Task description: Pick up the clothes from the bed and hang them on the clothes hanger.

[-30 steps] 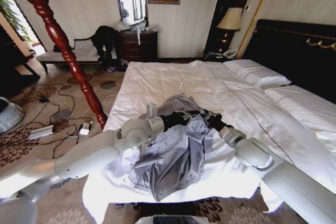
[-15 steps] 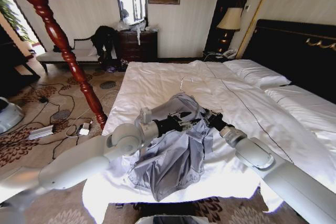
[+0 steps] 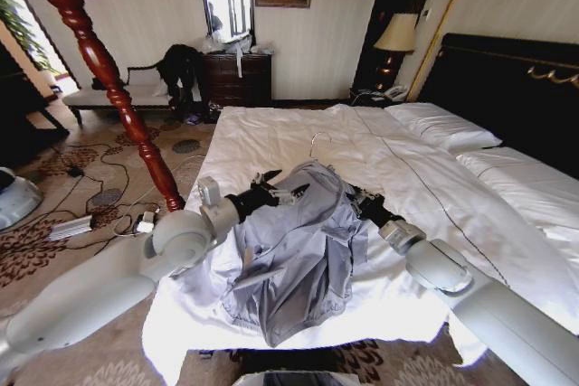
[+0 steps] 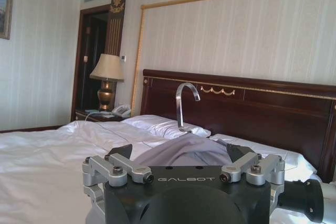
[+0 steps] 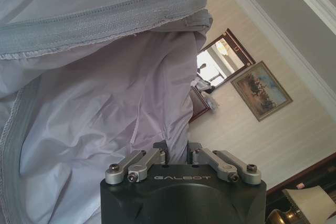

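The left tool [image 3: 288, 189] sits at the left shoulder of the grey-blue shirt [image 3: 298, 250], its fingers spread apart and gripping nothing. The shirt is held up in a hump above the white bed [image 3: 271, 137], draping down toward the near edge, with the hanger's hook [image 3: 318, 142] poking out beyond the collar. On the shirt's right side, the right tool [image 5: 176, 153] is clenched on the fabric

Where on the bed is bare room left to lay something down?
Bare duvet lies between the shirt and the far foot of the bed, and between shirt and pillows. It is crowded mid-bed: left gripper, right gripper and hanger meet at the shirt.
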